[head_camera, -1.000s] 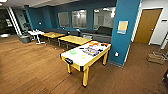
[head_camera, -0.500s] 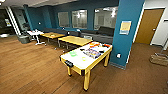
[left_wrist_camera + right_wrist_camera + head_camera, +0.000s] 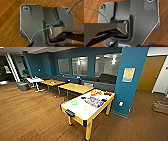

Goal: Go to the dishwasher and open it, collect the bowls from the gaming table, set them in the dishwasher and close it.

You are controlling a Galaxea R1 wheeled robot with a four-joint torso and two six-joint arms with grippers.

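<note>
No words or numbers are readable: the notice [image 3: 128, 74] on the blue pillar [image 3: 130, 92] is too blurred to make out.

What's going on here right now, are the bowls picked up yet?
Not yet. The robot is facing the long white-topped gaming table with yellow legs across a wooden floor. The translucent green plastic bowl and the smaller yellow-green bowl sit on the table's near half, apart from each other, with colourful game boards further along. Nothing is handling them. Both wrist views look down at the floor.
</note>
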